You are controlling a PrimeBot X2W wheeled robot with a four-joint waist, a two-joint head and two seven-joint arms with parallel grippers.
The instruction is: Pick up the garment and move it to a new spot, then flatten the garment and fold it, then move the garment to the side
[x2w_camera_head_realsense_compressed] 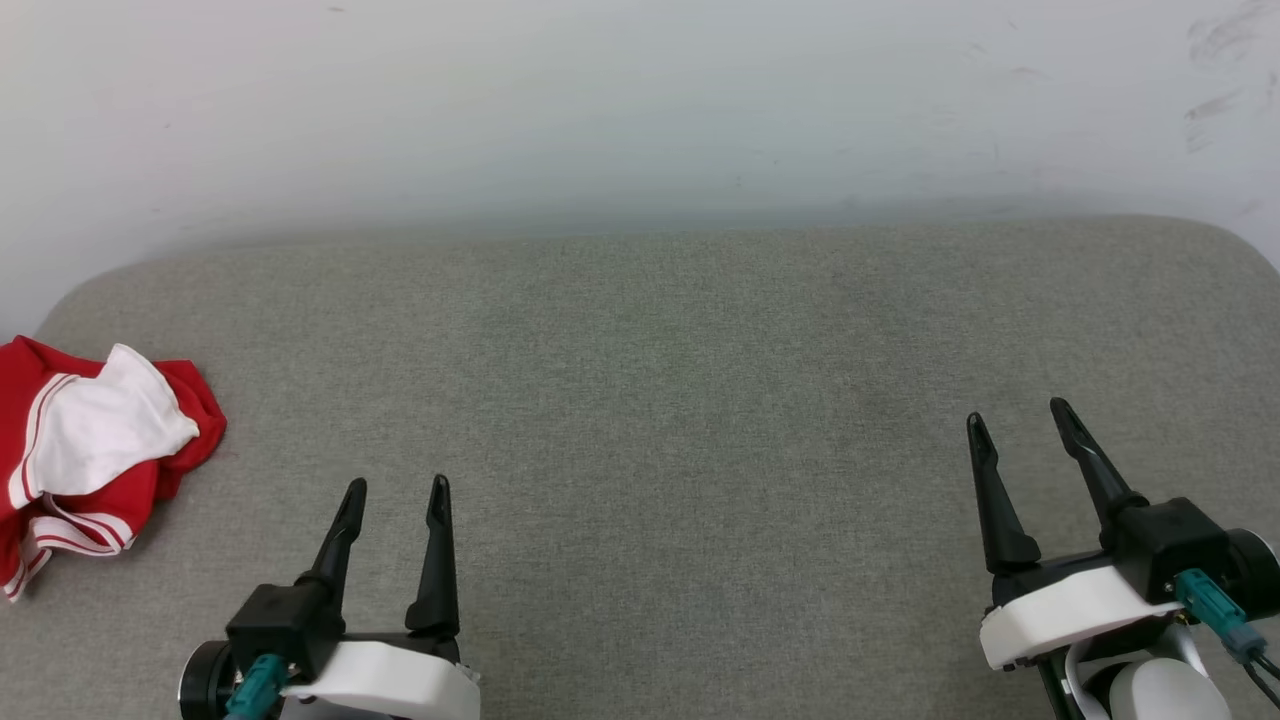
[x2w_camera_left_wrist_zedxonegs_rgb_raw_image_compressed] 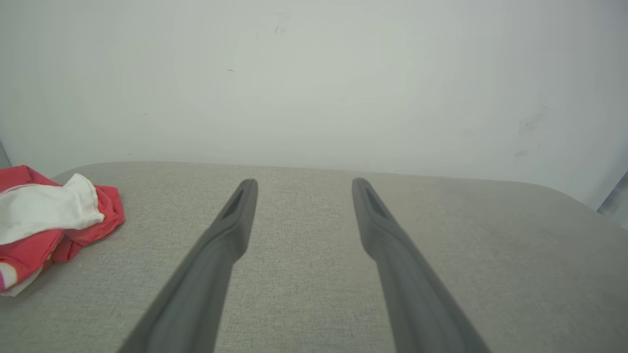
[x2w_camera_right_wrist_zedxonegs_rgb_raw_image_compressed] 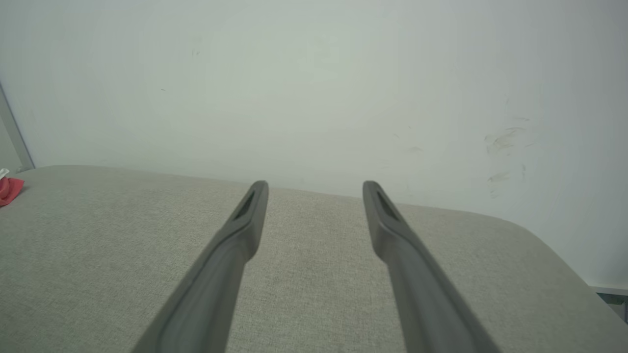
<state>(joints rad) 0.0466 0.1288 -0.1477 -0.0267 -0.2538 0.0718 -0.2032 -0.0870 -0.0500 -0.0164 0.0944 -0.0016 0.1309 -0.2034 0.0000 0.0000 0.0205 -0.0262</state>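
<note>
Red garment left of fingers.

The jersey is soft matt cloth, red and white. The grey cushion is coarse woven fabric, the wall smooth, matt, scuffed paint

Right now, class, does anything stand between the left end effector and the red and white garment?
Nothing visible does. The garment lies crumpled far left on the grey surface; bare fabric separates it from the left end effector.
</note>
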